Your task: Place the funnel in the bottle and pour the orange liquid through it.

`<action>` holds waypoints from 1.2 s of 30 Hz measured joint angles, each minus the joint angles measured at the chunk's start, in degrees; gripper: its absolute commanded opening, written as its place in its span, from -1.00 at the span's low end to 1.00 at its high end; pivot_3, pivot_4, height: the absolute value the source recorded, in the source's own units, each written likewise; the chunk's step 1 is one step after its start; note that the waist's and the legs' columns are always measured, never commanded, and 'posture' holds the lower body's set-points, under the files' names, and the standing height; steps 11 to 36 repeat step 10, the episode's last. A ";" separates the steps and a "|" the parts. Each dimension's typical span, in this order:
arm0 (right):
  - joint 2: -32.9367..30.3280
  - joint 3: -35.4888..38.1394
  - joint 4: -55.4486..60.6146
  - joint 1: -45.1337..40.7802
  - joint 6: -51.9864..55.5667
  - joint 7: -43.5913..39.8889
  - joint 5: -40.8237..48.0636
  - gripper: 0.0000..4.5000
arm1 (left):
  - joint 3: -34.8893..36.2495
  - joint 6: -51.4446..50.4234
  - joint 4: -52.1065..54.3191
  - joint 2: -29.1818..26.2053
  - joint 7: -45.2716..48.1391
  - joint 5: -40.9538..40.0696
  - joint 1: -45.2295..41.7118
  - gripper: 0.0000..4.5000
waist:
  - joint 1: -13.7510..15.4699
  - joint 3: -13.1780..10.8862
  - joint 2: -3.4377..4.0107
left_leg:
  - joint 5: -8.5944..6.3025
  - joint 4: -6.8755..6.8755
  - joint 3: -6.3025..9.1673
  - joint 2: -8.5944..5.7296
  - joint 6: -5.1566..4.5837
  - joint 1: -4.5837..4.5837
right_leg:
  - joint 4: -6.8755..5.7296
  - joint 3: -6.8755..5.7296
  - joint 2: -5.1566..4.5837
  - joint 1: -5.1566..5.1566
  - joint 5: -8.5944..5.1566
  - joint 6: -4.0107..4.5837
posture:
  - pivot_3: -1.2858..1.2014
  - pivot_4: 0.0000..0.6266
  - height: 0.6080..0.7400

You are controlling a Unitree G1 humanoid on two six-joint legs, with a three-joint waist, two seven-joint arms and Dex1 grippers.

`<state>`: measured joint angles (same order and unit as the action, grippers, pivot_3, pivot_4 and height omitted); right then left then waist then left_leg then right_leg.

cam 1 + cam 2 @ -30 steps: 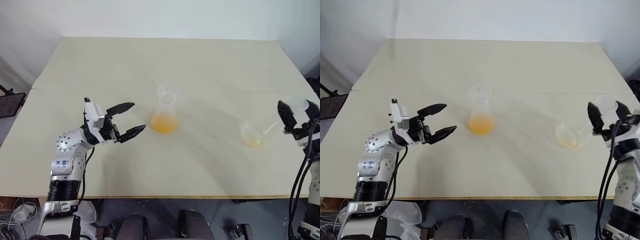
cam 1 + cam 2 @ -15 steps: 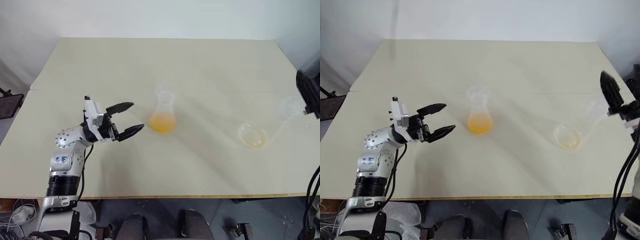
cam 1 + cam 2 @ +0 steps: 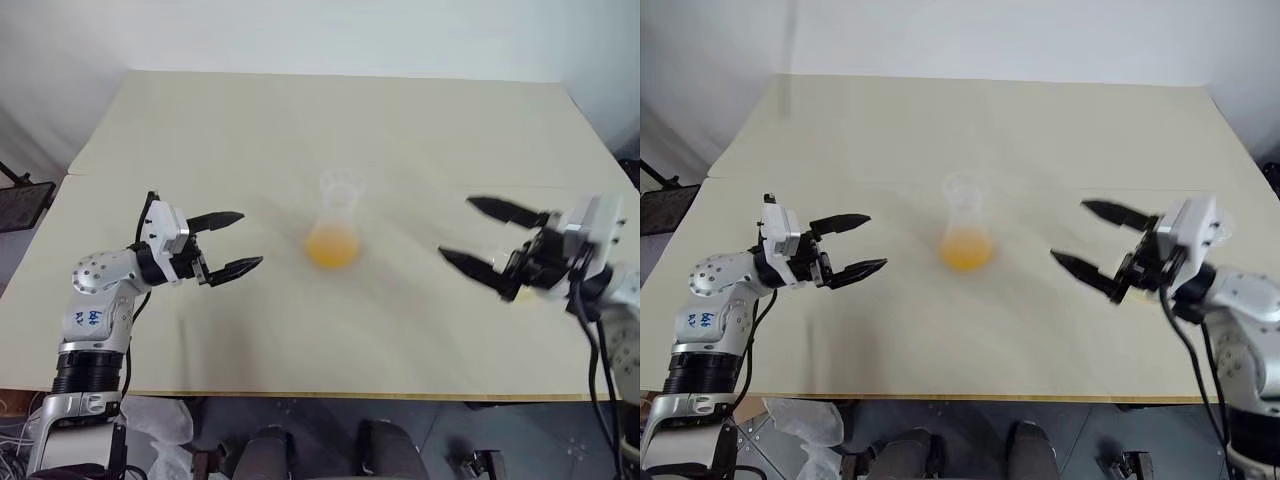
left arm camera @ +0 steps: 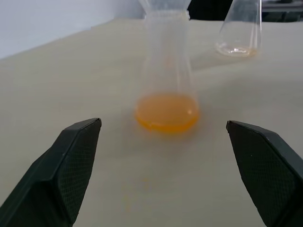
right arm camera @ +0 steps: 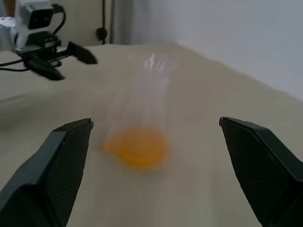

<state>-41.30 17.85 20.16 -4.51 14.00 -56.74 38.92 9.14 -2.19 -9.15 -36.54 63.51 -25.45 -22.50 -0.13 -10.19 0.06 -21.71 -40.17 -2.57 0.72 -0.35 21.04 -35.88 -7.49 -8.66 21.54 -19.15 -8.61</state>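
The small clear bottle (image 3: 336, 222) stands upright at the middle of the table, with the orange liquid (image 3: 333, 247) pooled in its rounded base. The clear funnel (image 3: 340, 185) shows as a flared rim at the bottle's mouth. My left gripper (image 3: 250, 238) hangs open to the left of the bottle, pointing at it with a gap between. On the other side, my right gripper (image 3: 456, 227) is open too and points at the bottle from a distance. Nothing is between either pair of fingers.
A larger clear flask (image 4: 239, 28) with a thin orange trace at its bottom stands right of the bottle, behind my right gripper. The pale table (image 3: 300, 120) has wide bare room at the back and front. A seam crosses it.
My right gripper has swung in from the table's right edge, past the large flask, and turned to point at the bottle. The left gripper drifted a little to the left.
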 measured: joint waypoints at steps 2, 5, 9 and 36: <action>0.03 -0.54 0.04 5.03 -3.04 -2.17 -2.70 0.99 | 0.74 0.16 1.77 -0.49 -0.17 -0.01 3.00 1.00 | 0.30 0.00 -0.01 | 0.00 -0.02 0.05 0.00 0.00 0.00 | 0.00 -0.02 0.01 -0.04 0.00 0.00 | 0.03 -0.52 1.00; 1.29 -1.08 -0.82 10.81 -7.81 -4.07 -6.28 0.99 | 2.07 0.42 3.75 -1.41 -0.92 0.14 7.58 1.00 | 0.28 0.00 -0.01 | 0.00 -0.03 0.03 0.03 0.00 -0.02 | 0.02 0.00 0.01 -0.05 0.00 0.00 | 0.03 -0.52 1.00; 2.75 -1.00 -3.43 12.20 -11.78 -4.04 -7.97 0.99 | 3.34 1.95 4.50 -1.50 -2.93 1.00 9.31 1.00 | 0.23 0.00 -0.01 | 0.00 -0.11 0.11 0.07 0.00 -0.15 | 0.02 0.14 0.03 -0.11 0.00 0.00 | 0.03 -0.52 1.00; 3.02 -0.99 -4.13 12.18 -12.56 -3.87 -8.21 0.99 | 3.38 2.19 4.88 -1.49 -3.92 1.25 9.32 1.00 | 0.21 0.00 -0.01 | 0.00 -0.10 0.15 0.08 0.01 -0.18 | 0.01 0.17 0.04 -0.11 0.00 0.00 | 0.03 -0.52 1.00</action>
